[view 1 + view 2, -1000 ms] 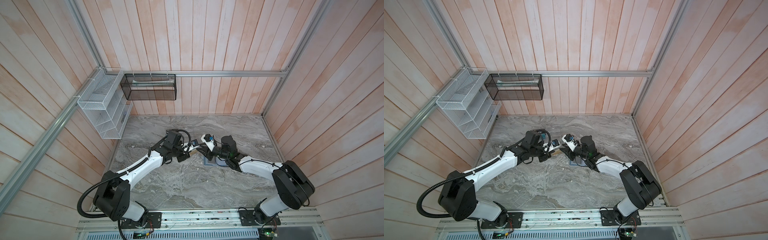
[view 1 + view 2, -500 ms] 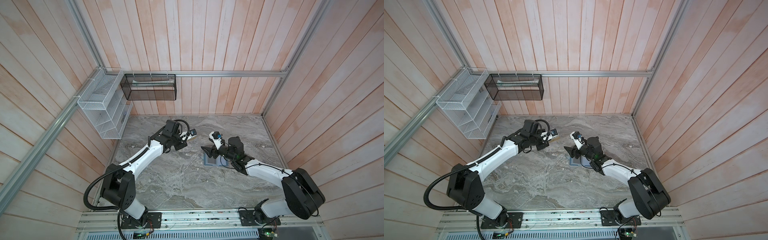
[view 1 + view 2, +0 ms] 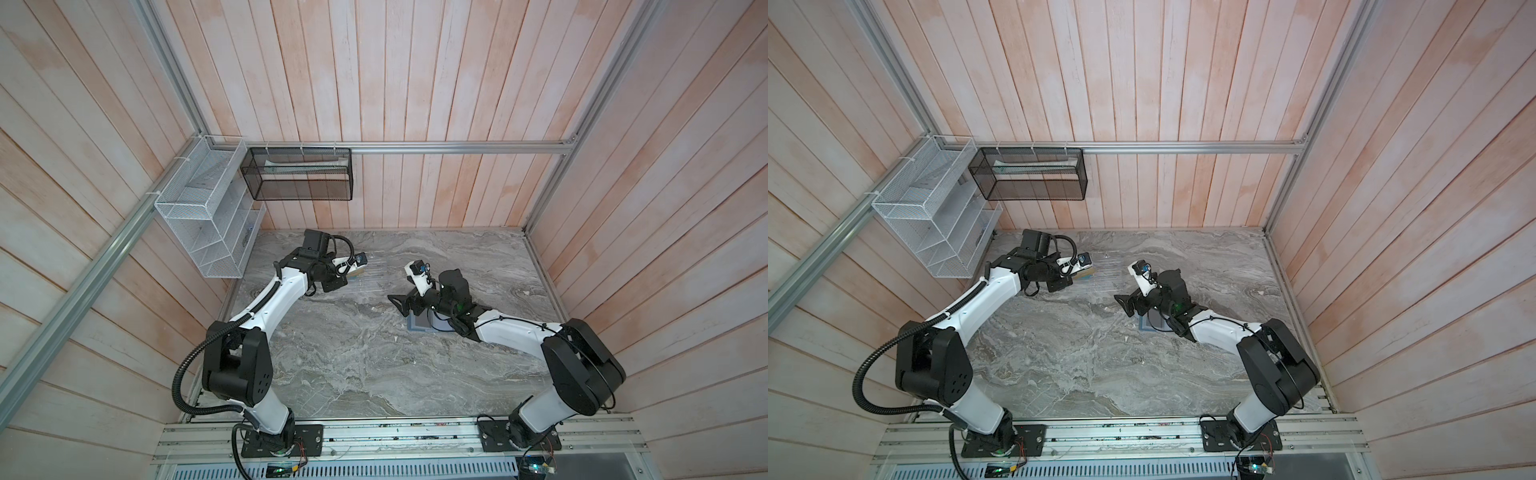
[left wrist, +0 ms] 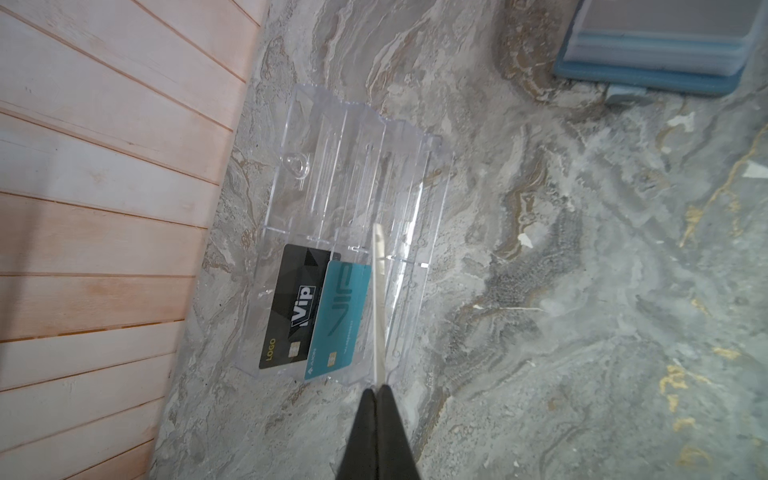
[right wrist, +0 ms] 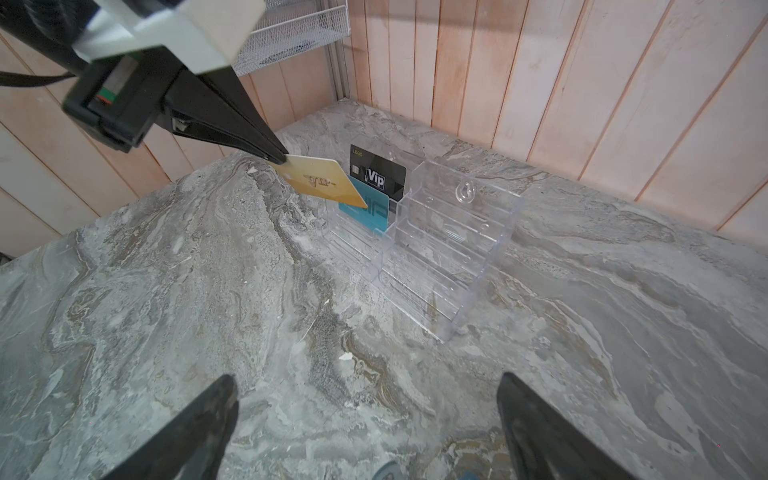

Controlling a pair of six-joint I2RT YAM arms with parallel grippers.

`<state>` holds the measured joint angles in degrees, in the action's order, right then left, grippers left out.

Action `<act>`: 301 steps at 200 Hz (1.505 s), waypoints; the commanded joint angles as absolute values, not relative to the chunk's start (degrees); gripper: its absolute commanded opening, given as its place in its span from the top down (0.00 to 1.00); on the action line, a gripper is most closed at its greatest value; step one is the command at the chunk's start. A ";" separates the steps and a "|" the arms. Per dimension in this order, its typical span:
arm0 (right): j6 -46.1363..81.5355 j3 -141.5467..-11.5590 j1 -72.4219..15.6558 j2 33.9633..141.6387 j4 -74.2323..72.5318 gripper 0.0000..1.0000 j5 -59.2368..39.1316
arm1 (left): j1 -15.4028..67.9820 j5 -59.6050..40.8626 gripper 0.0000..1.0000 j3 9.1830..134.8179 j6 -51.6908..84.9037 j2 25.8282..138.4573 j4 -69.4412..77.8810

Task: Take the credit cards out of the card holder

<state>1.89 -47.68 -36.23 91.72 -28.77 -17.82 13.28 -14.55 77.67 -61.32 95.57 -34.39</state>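
Marble tabletop carries the clear slotted rack near the back wall, and the slate-blue card holder lies flat well apart from it, partly under your right arm. Your right gripper hangs above the marble, jaws spread wide around nothing. Your left gripper pinches the gold card over the rack, just beside the teal card and black card standing in its slots.

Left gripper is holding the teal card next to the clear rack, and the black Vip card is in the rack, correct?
One slip: the left gripper is shut on the gold-yellow card, not the teal card, which stands in the clear rack beside the black Vip card. The right wrist view shows it.
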 commanded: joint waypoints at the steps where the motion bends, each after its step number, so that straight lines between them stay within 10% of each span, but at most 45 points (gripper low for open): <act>1: 4.24 -51.09 -37.17 94.52 -27.24 0.02 -15.13 | 12.76 -14.98 1.00 78.80 -65.73 97.66 -35.69; 301: 8.35 -57.57 -37.47 104.70 -27.86 0.02 -17.85 | 10.54 -17.37 1.00 77.73 -73.64 106.48 -29.08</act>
